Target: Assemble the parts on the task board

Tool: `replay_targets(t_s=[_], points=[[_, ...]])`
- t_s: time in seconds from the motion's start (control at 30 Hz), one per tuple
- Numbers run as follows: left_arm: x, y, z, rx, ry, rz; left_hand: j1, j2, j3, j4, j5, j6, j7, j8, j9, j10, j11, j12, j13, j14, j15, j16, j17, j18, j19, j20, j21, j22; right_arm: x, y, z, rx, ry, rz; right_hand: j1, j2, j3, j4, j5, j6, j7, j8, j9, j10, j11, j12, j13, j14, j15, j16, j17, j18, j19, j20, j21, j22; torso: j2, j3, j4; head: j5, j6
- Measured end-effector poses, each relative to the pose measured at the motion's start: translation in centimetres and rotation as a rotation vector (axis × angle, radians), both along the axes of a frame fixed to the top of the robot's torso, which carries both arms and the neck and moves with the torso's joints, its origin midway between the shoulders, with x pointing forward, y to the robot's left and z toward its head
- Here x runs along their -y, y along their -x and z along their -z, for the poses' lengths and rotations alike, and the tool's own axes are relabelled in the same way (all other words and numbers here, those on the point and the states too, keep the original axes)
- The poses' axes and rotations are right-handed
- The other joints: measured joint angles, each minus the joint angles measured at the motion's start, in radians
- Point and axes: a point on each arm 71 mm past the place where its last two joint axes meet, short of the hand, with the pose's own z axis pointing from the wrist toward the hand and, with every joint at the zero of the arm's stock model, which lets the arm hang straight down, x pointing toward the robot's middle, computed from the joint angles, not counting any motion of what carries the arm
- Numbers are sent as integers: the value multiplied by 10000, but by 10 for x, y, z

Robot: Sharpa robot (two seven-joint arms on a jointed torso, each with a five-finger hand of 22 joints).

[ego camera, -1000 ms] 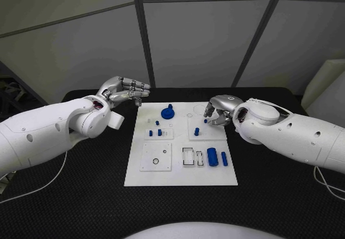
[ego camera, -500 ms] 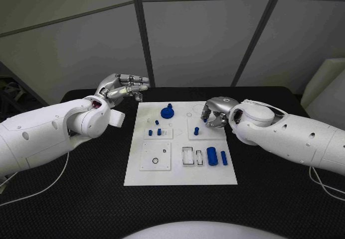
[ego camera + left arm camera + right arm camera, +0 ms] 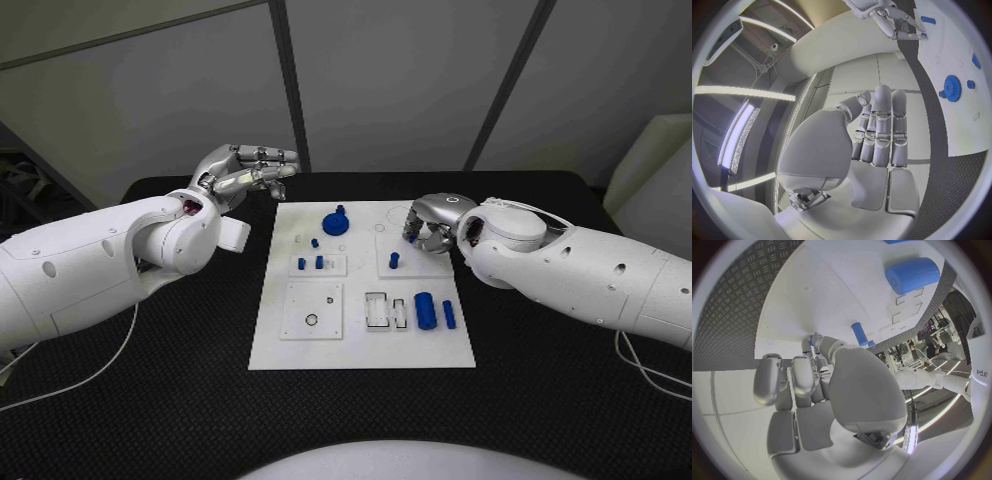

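Black counter [image 3: 144, 400] carries the task board [image 3: 364, 352]; our right hand [image 3: 433, 228], fingers curled, apparently empty, should settle squarely over the upright blue peg [image 3: 394, 262], left hand [image 3: 248, 172] idle, holding nothing.

A robotics test lab or demo booth.

A black, textured-mat counter [image 3: 173, 400] stands inside plain grey partition panels [image 3: 389, 90] joined by dark seams, with long strip lights [image 3: 736, 145] overhead. On it lies a flat white rectangular task board [image 3: 361, 350] carrying small blue plastic parts [image 3: 426, 312], a bench set-up rather than a home or shop.
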Motion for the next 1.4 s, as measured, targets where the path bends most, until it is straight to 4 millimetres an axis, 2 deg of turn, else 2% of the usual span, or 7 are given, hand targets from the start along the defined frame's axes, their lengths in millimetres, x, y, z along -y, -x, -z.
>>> replay_targets(t_s=[0.3, 0.4, 0.47, 0.5, 0.83, 1.2, 1.4], points=[[-2, 0, 0, -13, 14, -12, 1, -1, 0, 0, 0, -1, 0, 0, -9, 0, 0, -48, 0, 1, 1, -59, -28, 1, -36, -37, 0, -10, 0, -1, 0, 74, 134, 85, -103, 101, 301, -218, -1, 178, -36, -4, 49, 180, -73, 0, -48, 0, 0, 86, 18, 1, 37, -39, 171, 217, -3, 5, 0, -38, 10], [-1, 1, 0, -18, 24, 5, 1, -1, 0, 0, 0, -40, 38, 1, -19, -1, 1, -48, 0, 2, 2, -59, -39, 1, -73, 0, 0, -10, -1, -1, 0, 113, 181, 87, -156, 68, 315, -233, -1, 199, -57, -1, 73, 233, -54, 0, -49, 0, 0, 97, 18, -4, 73, -76, 200, 232, -2, 7, 0, -46, 2], [-1, 1, 0, -20, 28, 11, 1, -1, 0, 0, 0, -40, 39, 1, -18, -1, 0, -48, 0, 4, 4, -59, -38, 1, -73, 0, -38, -10, -1, -1, 0, 134, 206, 84, -194, 30, 377, -295, 0, 263, -59, 40, 74, 308, -116, 0, -49, -27, -27, 137, 17, -159, 72, -75, 266, 232, -1, 8, 0, -48, -10], [-1, 1, 0, -22, 30, 15, 1, -1, 0, 0, 0, -40, 39, 1, -18, -1, 1, -48, 0, 15, 15, -59, -39, 2, -73, 0, -39, -10, -2, -1, 0, 147, 219, 81, -194, 29, 380, -298, -1, 291, -62, 61, 81, 340, -90, 0, -49, -38, -38, 137, 17, -159, 72, -76, 276, 232, -1, 8, -1, -49, -14], [0, 0, 0, -32, 40, 32, 1, -2, -27, -27, 0, -40, 38, 1, -18, -1, 1, -48, 0, 17, 17, -107, -50, 0, -72, 0, -39, -21, -2, 2, 0, 328, 195, 106, -485, 30, 447, -375, -2, 636, -192, 144, 165, 700, -234, 41, -65, -35, -113, 76, -287, -157, 273, -160, 587, 231, -15, 8, -6, -79, -54], [-2, 0, 0, -39, 26, -11, 1, -2, -27, -27, 0, -39, 38, 2, -18, -1, 0, -48, 0, 18, 17, -107, -49, 1, -72, 0, -39, -20, 8, 8, -8, 1147, -370, 306, -560, 3, 393, -430, -23, 721, -215, 159, 233, 805, -270, 43, -52, 1, -150, 76, -314, -155, 382, -192, 776, 229, -30, 6, -2, -80, 20], [-4, -1, 1, -42, 8, -68, 1, -2, -27, -27, 0, -40, 37, 2, -33, -38, 38, -48, 0, 18, 18, -158, -66, 1, -71, 0, -38, -19, 10, 20, -18, 1494, -759, 183, -561, 4, 393, -430, -24, 720, -214, 156, 232, 805, -270, 43, -52, -33, -184, 76, -324, -155, 388, -186, 780, 229, -30, 1, -2, -71, 70]])
